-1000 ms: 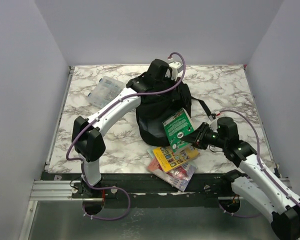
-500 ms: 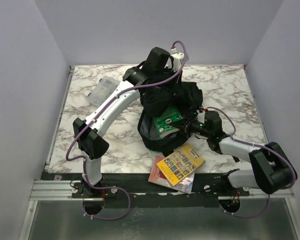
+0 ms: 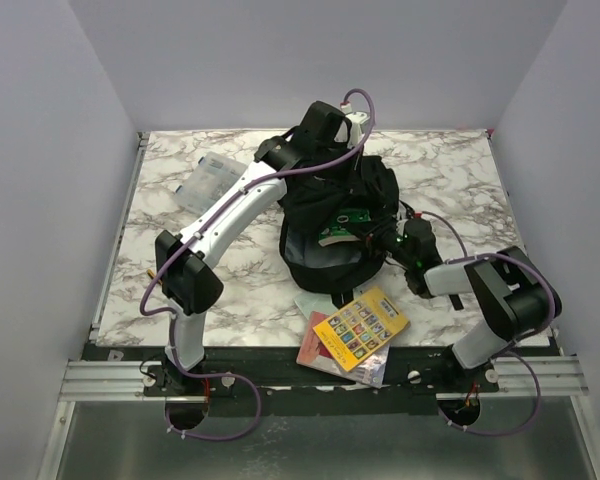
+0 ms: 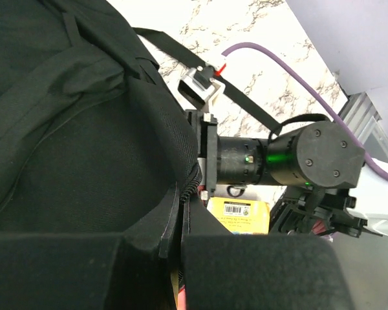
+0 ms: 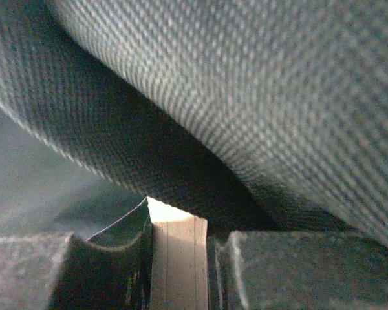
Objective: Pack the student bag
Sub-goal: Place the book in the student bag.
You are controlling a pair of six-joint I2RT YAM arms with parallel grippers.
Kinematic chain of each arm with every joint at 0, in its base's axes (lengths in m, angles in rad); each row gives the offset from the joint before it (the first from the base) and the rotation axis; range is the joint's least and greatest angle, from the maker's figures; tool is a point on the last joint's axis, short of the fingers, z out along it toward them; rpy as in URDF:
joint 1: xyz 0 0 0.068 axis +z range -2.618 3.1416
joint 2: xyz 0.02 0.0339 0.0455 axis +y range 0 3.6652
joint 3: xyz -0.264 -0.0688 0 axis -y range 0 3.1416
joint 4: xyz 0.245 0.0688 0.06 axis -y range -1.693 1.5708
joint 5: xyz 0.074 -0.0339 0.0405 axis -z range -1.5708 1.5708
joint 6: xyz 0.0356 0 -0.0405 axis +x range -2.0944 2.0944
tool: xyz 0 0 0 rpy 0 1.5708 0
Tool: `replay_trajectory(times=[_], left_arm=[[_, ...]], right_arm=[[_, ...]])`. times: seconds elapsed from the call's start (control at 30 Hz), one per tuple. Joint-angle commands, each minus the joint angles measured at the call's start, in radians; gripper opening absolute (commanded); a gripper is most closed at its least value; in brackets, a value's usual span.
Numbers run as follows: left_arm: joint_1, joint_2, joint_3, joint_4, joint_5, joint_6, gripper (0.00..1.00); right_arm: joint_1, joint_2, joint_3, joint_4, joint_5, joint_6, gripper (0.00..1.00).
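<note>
From the left wrist, the left pincer point(image 4: 174, 258) is clamped narrow on a fold of the backpack point(image 4: 84, 129), whose black cloth fills the space ahead. From the right wrist, the right pincer point(image 5: 179, 265) grips a book point(image 5: 178, 236) by its pages, with cloth just above. From overhead, the backpack lies between both pincers.

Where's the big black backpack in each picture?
Top external: the backpack sits in the middle of the picture.
Left wrist: the backpack fills the left side.
Right wrist: the backpack cloth fills the top, above the right fingers pinching a pale-edged book.
Shared landmark: the yellow book just below the backpack in the top view shows low in the left wrist view. The right wrist view misses it.
</note>
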Motion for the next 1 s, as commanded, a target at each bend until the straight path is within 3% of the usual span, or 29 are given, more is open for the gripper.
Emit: replay_trajectory(times=[0.0, 0.1, 0.17, 0.2, 0.3, 0.47, 0.53, 0.63, 0.73, 0.77, 0.83, 0.87, 0.9, 0.93, 0.97], left_arm=[[-0.004, -0.054, 0.020, 0.045, 0.050, -0.062, 0.00], [-0.002, -0.026, 0.050, 0.050, 0.067, -0.046, 0.00], [0.004, -0.006, 0.069, 0.049, 0.074, -0.039, 0.00], [0.009, 0.000, 0.069, 0.049, 0.078, -0.042, 0.00], [0.019, -0.003, 0.049, 0.056, 0.084, -0.038, 0.00], [0.036, 0.000, 0.031, 0.071, 0.102, -0.040, 0.00], [0.040, 0.002, 0.031, 0.074, 0.109, -0.038, 0.00], [0.049, 0.001, 0.031, 0.077, 0.125, -0.038, 0.00], [0.049, 0.005, 0.034, 0.082, 0.160, -0.037, 0.00], [0.049, 0.011, 0.039, 0.085, 0.176, -0.037, 0.00], [0.051, 0.016, 0.065, 0.064, 0.137, -0.009, 0.00], [0.063, 0.014, 0.062, 0.067, 0.146, -0.010, 0.00], [0.072, 0.014, 0.064, 0.072, 0.171, -0.010, 0.00], [0.082, 0.018, 0.067, 0.072, 0.187, -0.007, 0.00], [0.090, 0.023, 0.070, 0.073, 0.189, -0.006, 0.00]], right_arm=[[-0.013, 0.071, 0.142, 0.100, 0.062, -0.052, 0.01], [-0.024, 0.217, 0.289, 0.036, 0.031, -0.142, 0.10], [-0.042, 0.272, 0.290, 0.047, 0.038, -0.123, 0.41], [-0.051, 0.285, 0.276, 0.059, 0.019, -0.114, 0.51], [-0.053, 0.263, 0.232, 0.020, 0.014, -0.135, 0.64], [-0.052, 0.205, 0.186, -0.039, -0.022, -0.163, 0.68], [-0.052, 0.194, 0.174, -0.058, -0.038, -0.161, 0.66], [-0.046, 0.152, 0.130, -0.051, 0.007, -0.135, 0.53], [0.004, 0.216, 0.219, -0.017, 0.086, -0.129, 0.12], [0.013, 0.285, 0.311, 0.029, 0.088, -0.134, 0.05], [0.002, 0.432, 0.479, 0.044, -0.032, -0.160, 0.02], [-0.011, 0.434, 0.455, 0.075, -0.043, -0.125, 0.12], [-0.021, 0.389, 0.374, 0.126, -0.018, -0.118, 0.35], [-0.030, 0.337, 0.322, 0.087, 0.016, -0.152, 0.54], [-0.033, 0.283, 0.305, -0.011, 0.037, -0.205, 0.63]])
